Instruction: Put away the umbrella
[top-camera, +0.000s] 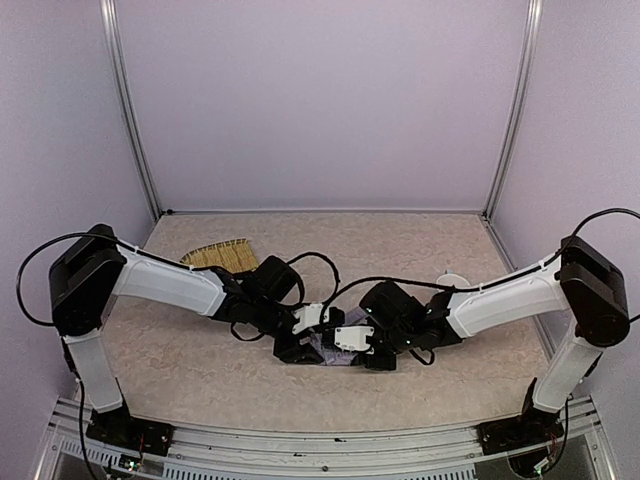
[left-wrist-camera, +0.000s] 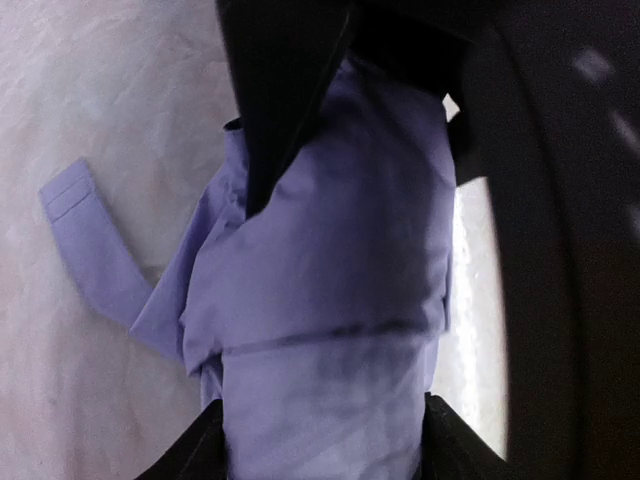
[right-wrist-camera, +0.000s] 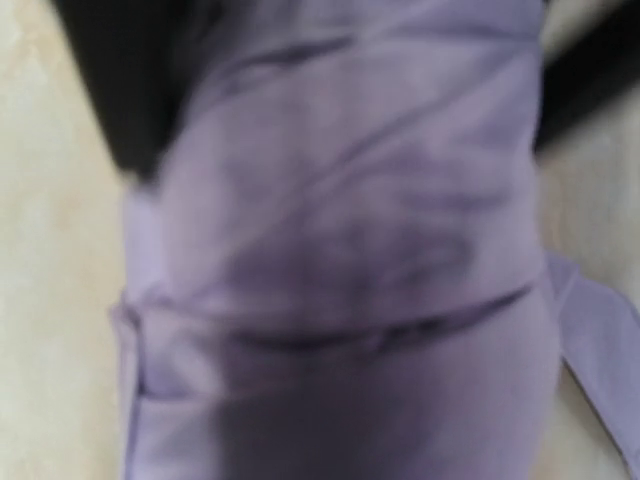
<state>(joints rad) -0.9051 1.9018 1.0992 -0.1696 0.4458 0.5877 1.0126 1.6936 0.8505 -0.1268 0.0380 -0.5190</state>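
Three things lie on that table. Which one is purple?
The umbrella, bundled at the middle where both arms meet, is lavender. The straw tray at the back left is tan; the cup by the right arm looks whitish.

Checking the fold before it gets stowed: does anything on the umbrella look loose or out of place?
Yes. The umbrella is bundled up, but its strap sticks out sideways, lying loose on the table instead of wrapped around the folds.

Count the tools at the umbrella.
2. The left tool is letting go of the umbrella from its left side; the right tool meets it from the right, its grip too blurred to judge. No others in view.
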